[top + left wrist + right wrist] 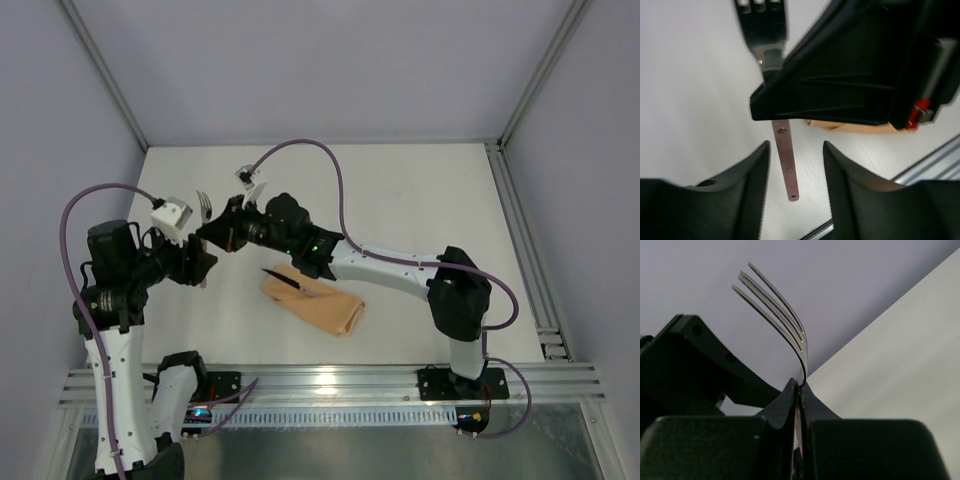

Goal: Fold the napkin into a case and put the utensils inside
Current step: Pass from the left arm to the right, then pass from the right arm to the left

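Right gripper (799, 390) is pinching the fork (774, 302) by its neck; left gripper (796, 150) is sitting spread around the handle, needing only to back away.

Glossy polished metal fork (799, 340) tines; soft matt peach cloth case (325, 308); smooth white table (420, 210).

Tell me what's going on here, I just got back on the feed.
The right end effector is shut on a fork. The left end effector is open, with a finger on either side of the fork's handle and not touching it. The folded case lies on the table to their right, with a dark utensil at its left end.
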You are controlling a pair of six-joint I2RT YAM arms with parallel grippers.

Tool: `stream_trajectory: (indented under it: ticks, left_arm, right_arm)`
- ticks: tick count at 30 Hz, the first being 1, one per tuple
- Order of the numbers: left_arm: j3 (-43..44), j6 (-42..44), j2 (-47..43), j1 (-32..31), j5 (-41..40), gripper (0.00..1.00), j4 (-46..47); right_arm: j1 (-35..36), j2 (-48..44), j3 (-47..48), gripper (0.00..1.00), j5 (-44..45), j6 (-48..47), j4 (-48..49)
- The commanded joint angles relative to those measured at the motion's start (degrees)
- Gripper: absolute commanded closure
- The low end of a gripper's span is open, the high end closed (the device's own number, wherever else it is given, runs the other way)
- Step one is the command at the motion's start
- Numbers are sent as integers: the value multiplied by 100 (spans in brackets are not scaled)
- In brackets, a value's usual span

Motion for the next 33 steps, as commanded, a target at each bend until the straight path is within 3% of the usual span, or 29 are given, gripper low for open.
stream_trajectory:
  ticks: [1, 2, 4, 9, 14, 20, 24, 28, 33]
  left_arm:
    - [103, 461, -106, -39, 890, 41, -611]
    - [173, 524, -141, -31, 943, 30, -726]
    - [269, 577, -229, -31, 1013, 20, -981]
    - [621, 508, -194, -31, 961, 16, -1228]
    - [639, 498, -80, -39, 1242, 4, -1131]
    - [639, 613, 35, -31, 1372, 4, -1061]
    - [604, 350, -9, -39, 1936, 12, -763]
    - [490, 33, -18, -31, 2314, 32, -551]
    - [270, -143, -27, -39, 2103, 58, -358]
  right_arm:
    - [-310, -360, -219, 97, -939, -355, 380]
    - [-433, -396, -246, 97, -1256, -452, 267]
    - [-662, -518, -299, 97, -1872, -987, -303]
    - [-715, -958, -282, 97, -2952, -2692, -2164]
    - [-715, -1222, -536, 97, -3543, -3308, -2625]
    - [-680, -1293, -536, 97, -4080, -3494, -2766]
    - [-514, -1161, -273, 97, -4159, -3547, -2845]
    - [-399, -985, -36, 97, -4212, -3556, -2890]
    - [-329, -809, 237, 97, -4265, -3573, -2995]
